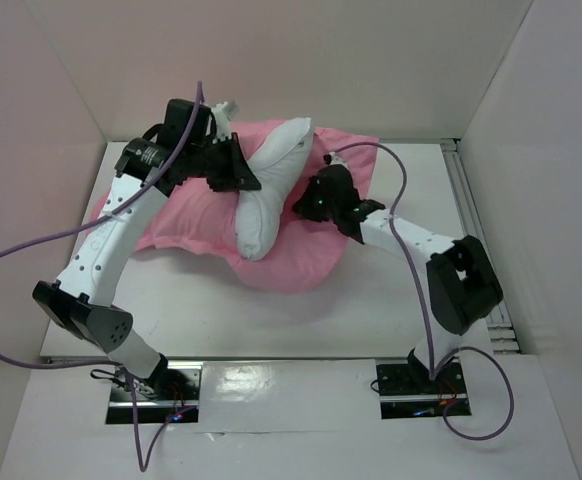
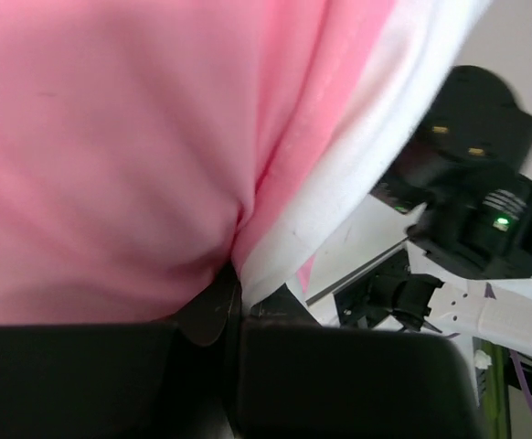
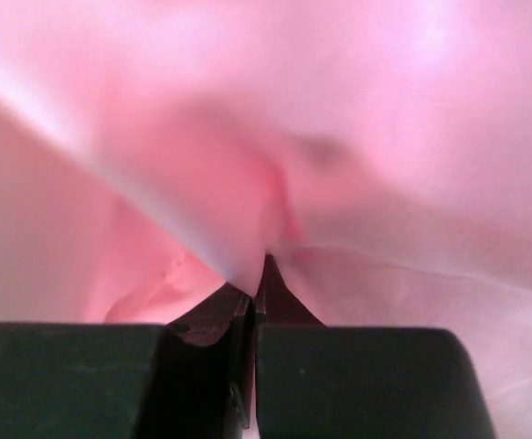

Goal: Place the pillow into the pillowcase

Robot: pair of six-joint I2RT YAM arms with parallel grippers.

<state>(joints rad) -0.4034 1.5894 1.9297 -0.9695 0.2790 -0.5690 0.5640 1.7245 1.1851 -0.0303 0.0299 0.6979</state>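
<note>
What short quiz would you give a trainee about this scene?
1. True or false: the pillow is fully inside the pillowcase.
2. What does the right pincer grip? A pillow; B pillowcase; C towel.
3. Fill in: the left pincer is ___ (open or shut).

Key: 1 false, the pillow is only partly inside the pillowcase, its white end sticking out. 2 B. 3 shut, on pink fabric.

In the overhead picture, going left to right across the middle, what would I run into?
left gripper → pillow → right gripper. The pillowcase spreads beneath all three, so it has no single place in the order.
</note>
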